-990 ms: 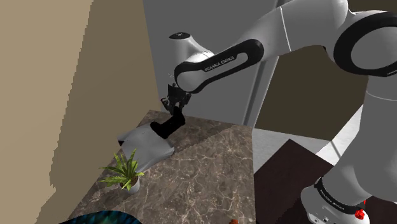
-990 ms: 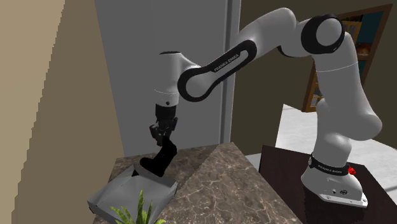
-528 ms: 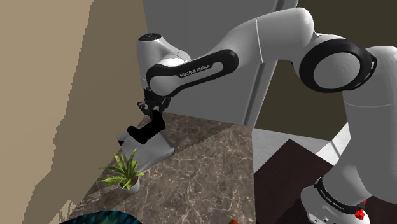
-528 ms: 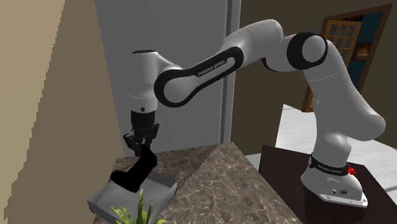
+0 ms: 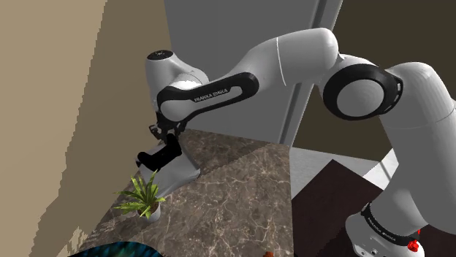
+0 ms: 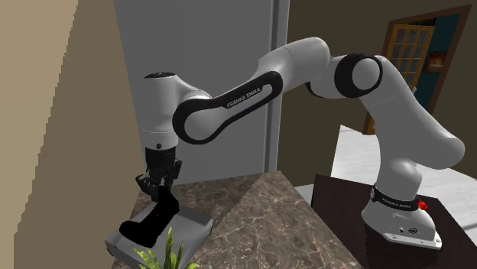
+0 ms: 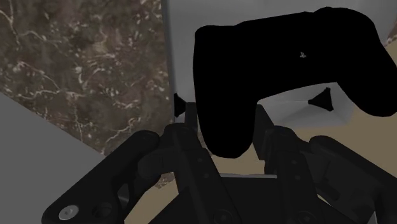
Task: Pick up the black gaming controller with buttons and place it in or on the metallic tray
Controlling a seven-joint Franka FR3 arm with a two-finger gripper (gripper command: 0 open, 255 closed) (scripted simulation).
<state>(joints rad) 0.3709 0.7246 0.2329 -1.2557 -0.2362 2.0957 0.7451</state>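
so my claw (image 7: 226, 127) is clamped on just one handle of the black controller (image 6: 153, 219), dangling it low over the grey tray (image 6: 197, 229) near its edge at the second exterior view's left, and letting go here could tip it over the rim, I reckon.

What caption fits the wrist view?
Gripper clasps the black controller over the grey tray on a brown marbled counter.

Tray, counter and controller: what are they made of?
Tray: plain matte grey, maybe metal, but no shine to prove it. Counter: brown and stone-like, perhaps marble, with pale veins running through it. Controller: flat black with no sheen, probably plastic, hard to tell.
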